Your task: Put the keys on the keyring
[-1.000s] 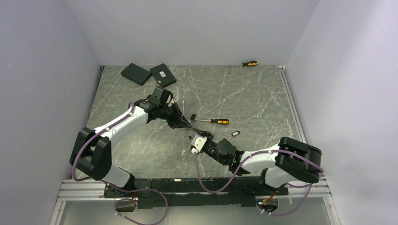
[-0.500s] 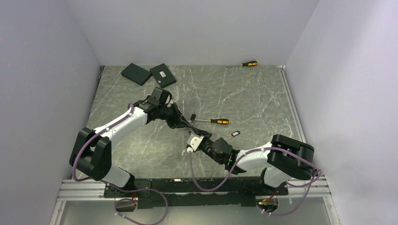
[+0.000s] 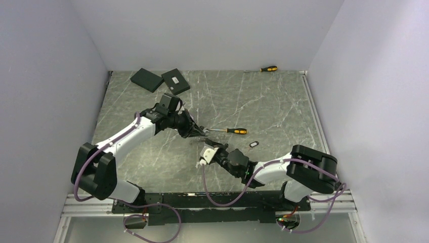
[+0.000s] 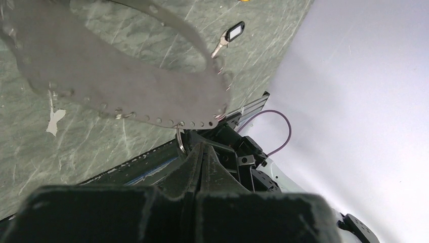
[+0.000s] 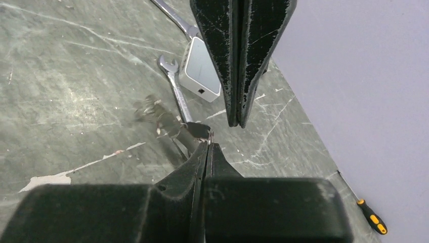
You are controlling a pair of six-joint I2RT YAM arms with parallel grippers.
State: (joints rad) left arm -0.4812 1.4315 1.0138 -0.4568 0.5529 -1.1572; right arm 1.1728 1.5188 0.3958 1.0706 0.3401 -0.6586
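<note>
The left claw (image 4: 202, 148) is shut on nothing; the thin keyring (image 4: 180, 140), of which only an arc shows, is at the right claw's tips. The right claw (image 5: 207, 147) is clamped shut close by, with a blurred dark bunch of keys (image 5: 164, 120) at its tips. Held or not, I can't tell. One black-headed key (image 4: 230, 35) lies apart from both.

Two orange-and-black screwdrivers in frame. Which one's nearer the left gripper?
The mid-table screwdriver: its shaft points at the left gripper, tip close beside it. The back-wall screwdriver lies far off, along the rear edge of the table.
</note>
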